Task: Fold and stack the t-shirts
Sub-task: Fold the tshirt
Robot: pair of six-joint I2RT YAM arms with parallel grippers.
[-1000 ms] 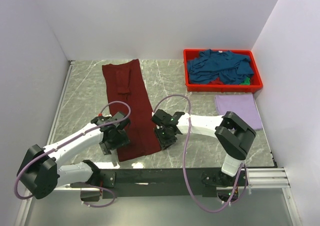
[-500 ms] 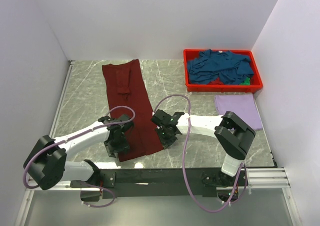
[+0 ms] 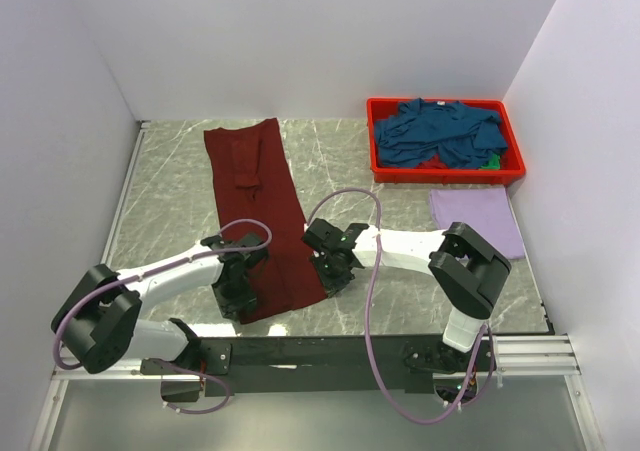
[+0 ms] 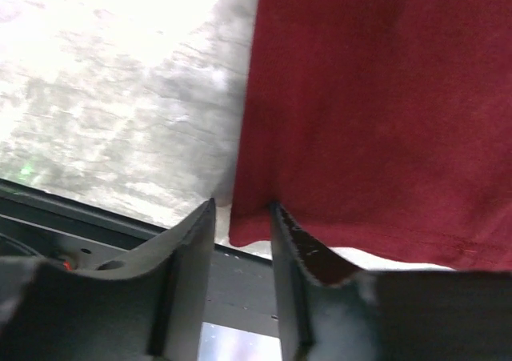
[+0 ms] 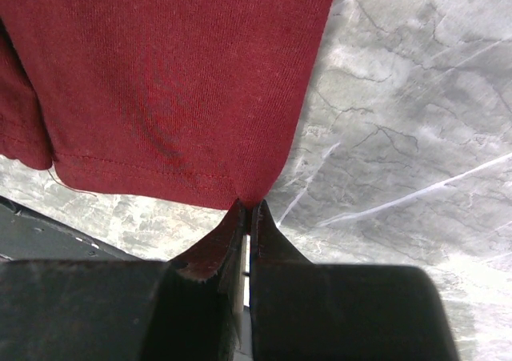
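Grey and marbled, the desk [image 3: 165, 201] carries the maroon t-shirt [image 3: 255, 196], a long folded strip lying flat and running away ahead of both arms. The left end effector [image 4: 240, 210] has its fingers apart, with the shirt's near left hem corner showing in the gap between them, while the right end effector [image 5: 249, 205] is clamped on the near right corner of the same hem. Well off to its right lies a folded lavender t-shirt [image 3: 480, 221], and beyond that teal-blue t-shirts [image 3: 440, 136] are heaped in a red bin [image 3: 445, 176].

Matt knit cloth maroon t-shirt [image 5: 160, 89], glossy veined stone-look table [image 5: 400, 137]
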